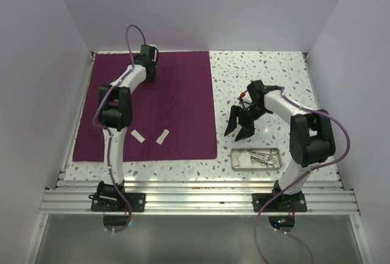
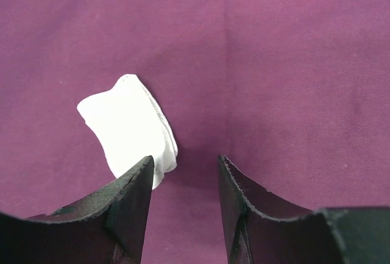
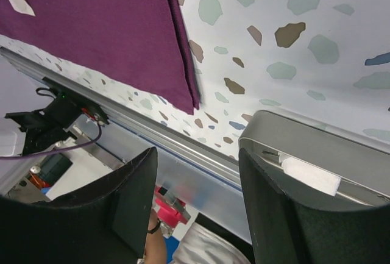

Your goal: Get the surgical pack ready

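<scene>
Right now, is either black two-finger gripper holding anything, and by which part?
Nothing is held. The left gripper stands open over the plum-purple cloth, a small white gauze pad lying beside it; the right gripper is open, empty.

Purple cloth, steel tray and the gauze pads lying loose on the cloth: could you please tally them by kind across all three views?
Purple cloth: 1
Steel tray: 1
White gauze pads on the cloth: 3 (two near its front edge, one just in front of the left gripper at)
Total: 5
</scene>
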`<state>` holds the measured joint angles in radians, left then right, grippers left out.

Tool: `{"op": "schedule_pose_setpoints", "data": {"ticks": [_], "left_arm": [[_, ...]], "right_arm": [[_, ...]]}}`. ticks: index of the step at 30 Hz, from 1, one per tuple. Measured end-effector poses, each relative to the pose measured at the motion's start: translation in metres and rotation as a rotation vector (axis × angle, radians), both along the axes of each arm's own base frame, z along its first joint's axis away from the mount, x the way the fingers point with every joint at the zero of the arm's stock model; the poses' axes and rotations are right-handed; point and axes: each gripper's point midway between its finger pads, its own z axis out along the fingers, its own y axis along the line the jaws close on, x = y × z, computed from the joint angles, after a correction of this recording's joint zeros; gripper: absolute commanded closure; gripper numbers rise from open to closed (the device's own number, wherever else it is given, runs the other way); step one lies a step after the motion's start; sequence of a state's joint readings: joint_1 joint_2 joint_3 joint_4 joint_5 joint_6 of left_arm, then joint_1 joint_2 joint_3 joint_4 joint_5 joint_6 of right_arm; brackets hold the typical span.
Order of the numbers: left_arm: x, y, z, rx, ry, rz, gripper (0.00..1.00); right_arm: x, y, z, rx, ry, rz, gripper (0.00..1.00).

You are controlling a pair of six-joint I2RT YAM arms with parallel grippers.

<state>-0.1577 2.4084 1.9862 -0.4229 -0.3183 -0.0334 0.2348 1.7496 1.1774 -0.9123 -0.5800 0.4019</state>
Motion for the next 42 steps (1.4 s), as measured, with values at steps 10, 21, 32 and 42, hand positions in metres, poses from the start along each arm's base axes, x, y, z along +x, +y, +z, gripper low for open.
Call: {"op": "schedule_pose_setpoints", "data": {"ticks": [10, 21, 32, 42], "left_arm": [[0.004, 0.008, 0.011, 0.038, -0.026, 0.035, 0.54], [0.003, 0.012, 0.001, 0.060, -0.006, 0.041, 0.61], [0.003, 0.026, 0.000, 0.072, -0.001, 0.060, 0.71], [0.003, 0.025, -0.006, 0.063, 0.007, 0.053, 0.63]], "right_arm": [[-0.001, 0.001, -0.004, 0.004, 0.018, 0.003, 0.40], [-0.002, 0.001, -0.007, 0.003, 0.031, 0.003, 0.40], [-0.002, 0.001, -0.007, 0.004, 0.029, 0.009, 0.40], [-0.002, 0.001, -0.010, 0.004, 0.042, 0.009, 0.40]]}}
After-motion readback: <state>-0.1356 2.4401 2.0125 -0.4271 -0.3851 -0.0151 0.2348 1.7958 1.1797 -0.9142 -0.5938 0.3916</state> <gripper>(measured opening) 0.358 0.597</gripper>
